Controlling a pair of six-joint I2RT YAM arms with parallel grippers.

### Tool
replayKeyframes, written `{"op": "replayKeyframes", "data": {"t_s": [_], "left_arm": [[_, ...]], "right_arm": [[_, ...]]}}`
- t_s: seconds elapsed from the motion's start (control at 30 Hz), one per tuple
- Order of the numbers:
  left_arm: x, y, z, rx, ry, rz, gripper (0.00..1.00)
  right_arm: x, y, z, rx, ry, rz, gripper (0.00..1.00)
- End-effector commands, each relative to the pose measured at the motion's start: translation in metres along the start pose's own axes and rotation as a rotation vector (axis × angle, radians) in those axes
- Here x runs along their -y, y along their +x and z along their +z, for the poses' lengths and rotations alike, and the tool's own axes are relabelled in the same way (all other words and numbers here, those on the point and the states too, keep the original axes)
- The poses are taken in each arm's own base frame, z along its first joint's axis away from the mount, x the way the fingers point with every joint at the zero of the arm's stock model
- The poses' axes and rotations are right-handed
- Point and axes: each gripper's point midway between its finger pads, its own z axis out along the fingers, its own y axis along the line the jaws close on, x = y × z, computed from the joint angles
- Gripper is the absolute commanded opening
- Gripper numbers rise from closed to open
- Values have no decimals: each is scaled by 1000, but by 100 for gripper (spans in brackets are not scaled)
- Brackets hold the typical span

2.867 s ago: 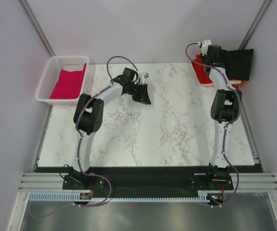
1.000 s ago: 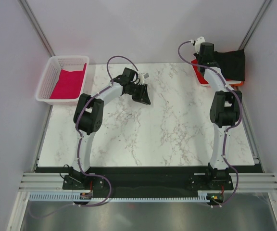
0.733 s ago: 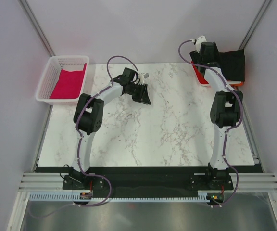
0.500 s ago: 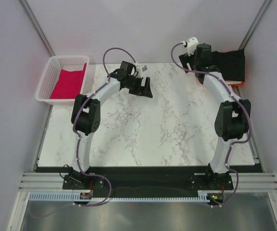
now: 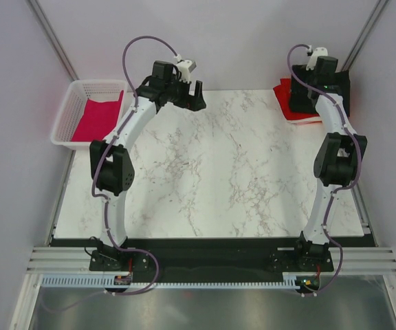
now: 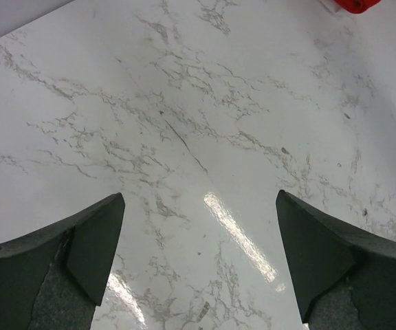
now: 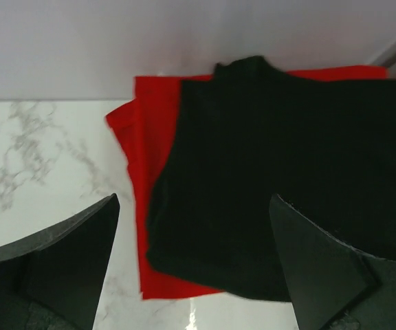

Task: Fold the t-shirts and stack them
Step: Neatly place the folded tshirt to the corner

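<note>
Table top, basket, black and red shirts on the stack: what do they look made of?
Table top: marble-look slab, white with grey veins, glossy, going by the bright glare streak in the left wrist view. Real stone or laminate, cannot tell.
Basket: white plastic, lattice walls.
Black t-shirt and the red t-shirt under it: soft matte cloth, with limp rounded fold edges and no sheen.

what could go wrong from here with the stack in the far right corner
The folded black t-shirt lies offset on the red t-shirt, and the stack sits against the wall at the marble table's far edge: a nudge might shift it. The right gripper hangs above it with jaws open, so a careless move could snag the top fold.
</note>
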Motion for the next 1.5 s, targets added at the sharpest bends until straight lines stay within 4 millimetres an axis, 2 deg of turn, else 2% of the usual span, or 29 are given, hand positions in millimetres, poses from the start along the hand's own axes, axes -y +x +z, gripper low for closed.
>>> {"op": "replayKeyframes", "data": {"t_s": [0.0, 0.03, 0.07, 0.17, 0.2, 0.23, 0.27, 0.3, 0.37, 0.47, 0.5, 0.53, 0.7, 0.73, 0.87, 1.0, 1.23, 1.47], "left_arm": [[1, 8, 3, -27, -31, 22, 99], [3, 10, 2, -30, -27, 22, 98], [6, 22, 5, -57, -16, 13, 97], [15, 40, 4, -96, -1, -1, 97], [20, 43, 3, -102, 23, -5, 97], [25, 45, 2, -107, 38, -37, 97], [29, 47, -2, -114, 51, -50, 97], [33, 49, -4, -119, 72, -69, 97], [39, 57, -8, -136, 87, -91, 97], [47, 59, -20, -138, 109, -104, 97], [51, 60, -23, -139, 125, -96, 97], [51, 68, -24, -157, 128, -101, 97], [53, 85, -31, -187, 123, -99, 96], [52, 87, -32, -191, 120, -99, 96], [51, 86, -31, -187, 116, -97, 96], [52, 84, -29, -183, 116, -94, 96], [53, 79, -26, -176, 124, -100, 96], [55, 78, -25, -172, 119, -91, 96]], "right_arm": [[16, -44, 3, 74, 47, 42, 98], [24, -50, 11, 88, 78, 22, 98], [25, -50, 16, 91, 81, 11, 97], [30, -55, 31, 109, 101, -5, 95], [31, -47, 40, 98, 107, -6, 94], [32, -55, 40, 120, 112, -6, 94], [33, -55, 43, 125, 114, -5, 93], [33, -48, 51, 117, 117, -1, 92], [35, -52, 56, 143, 133, 3, 90], [39, -45, 69, 154, 166, -15, 85], [40, -35, 77, 141, 178, -21, 84], [41, -36, 80, 156, 187, -28, 80], [40, -28, 100, 183, 201, -47, 72], [40, -33, 101, 205, 205, -50, 70], [41, -36, 108, 242, 219, -52, 68], [43, -29, 114, 240, 235, -58, 64], [42, -8, 119, 180, 229, -77, 41], [41, -7, 118, 169, 227, -91, 33]]}}
